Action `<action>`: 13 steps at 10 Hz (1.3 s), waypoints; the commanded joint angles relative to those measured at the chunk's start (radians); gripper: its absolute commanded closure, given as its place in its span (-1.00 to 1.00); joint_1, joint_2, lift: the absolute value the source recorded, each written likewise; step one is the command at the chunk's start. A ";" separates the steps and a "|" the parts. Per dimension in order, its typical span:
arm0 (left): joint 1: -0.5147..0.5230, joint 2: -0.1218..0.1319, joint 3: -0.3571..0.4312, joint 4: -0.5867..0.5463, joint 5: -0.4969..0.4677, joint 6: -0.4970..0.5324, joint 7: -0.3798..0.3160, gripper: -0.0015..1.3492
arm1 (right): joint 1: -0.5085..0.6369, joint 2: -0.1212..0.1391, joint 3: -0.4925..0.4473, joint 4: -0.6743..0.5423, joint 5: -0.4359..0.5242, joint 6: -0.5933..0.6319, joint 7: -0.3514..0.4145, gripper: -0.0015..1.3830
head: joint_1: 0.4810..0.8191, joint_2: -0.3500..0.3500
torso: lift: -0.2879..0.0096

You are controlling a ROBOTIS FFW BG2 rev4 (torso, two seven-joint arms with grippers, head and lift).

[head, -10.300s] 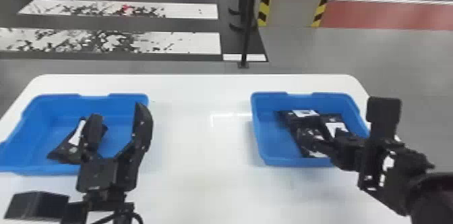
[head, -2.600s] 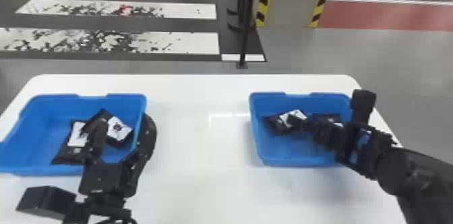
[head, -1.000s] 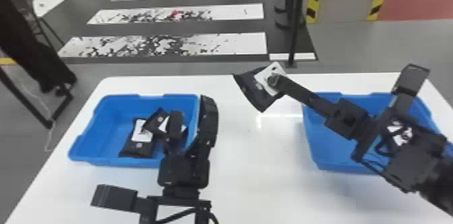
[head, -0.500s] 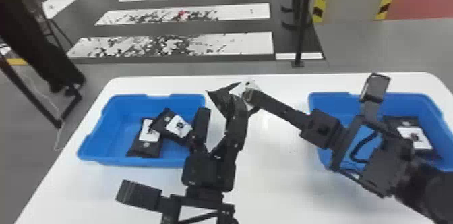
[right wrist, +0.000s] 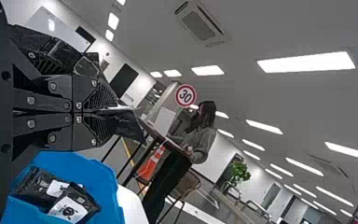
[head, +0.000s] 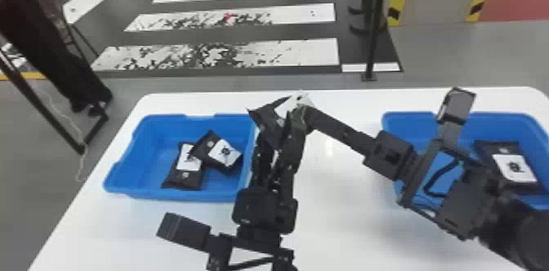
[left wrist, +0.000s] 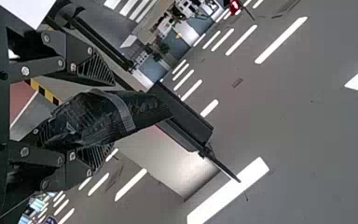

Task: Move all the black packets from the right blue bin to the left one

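The white desk spans the lower part of the head view and supports both bins at working height. The right blue bin sits at the right edge, partly behind the right arm; the left blue bin sits at centre left. The space between them serves as the transfer zone, probably because each arm covers one bin.

The right gripper is at the centre of the head view, above the desk. Its fingers are closed on one end of a black packet. The end grip leaves the packet body free for the other gripper to take, which suggests a handover.

The left gripper points up beside the left bin. Its fingers stand partly open, one on each side of the same packet; firm contact cannot be confirmed. The right gripper should release only after the left one closes, or the packet may drop.

Two packets lie in the left bin: the upper packet overlaps the lower packet, consistent with loose dropping; no stacking order appears necessary. Another packet lies label up in the right bin, awaiting transfer.
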 commanded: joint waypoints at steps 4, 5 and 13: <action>0.007 -0.023 0.070 0.067 -0.123 -0.119 0.046 0.80 | 0.017 -0.007 -0.002 -0.006 0.018 -0.035 0.004 0.67 | 0.27 0.54 | -0.20; 0.010 -0.039 0.126 0.097 -0.183 -0.123 0.060 0.80 | 0.022 -0.008 -0.002 0.006 0.020 -0.047 0.006 0.40 | 0.27 0.58 | -0.20; -0.118 -0.088 0.437 0.367 -0.668 0.039 0.230 0.03 | 0.054 -0.014 -0.084 -0.033 0.129 -0.091 0.026 -0.80 | 0.27 0.76 | -0.20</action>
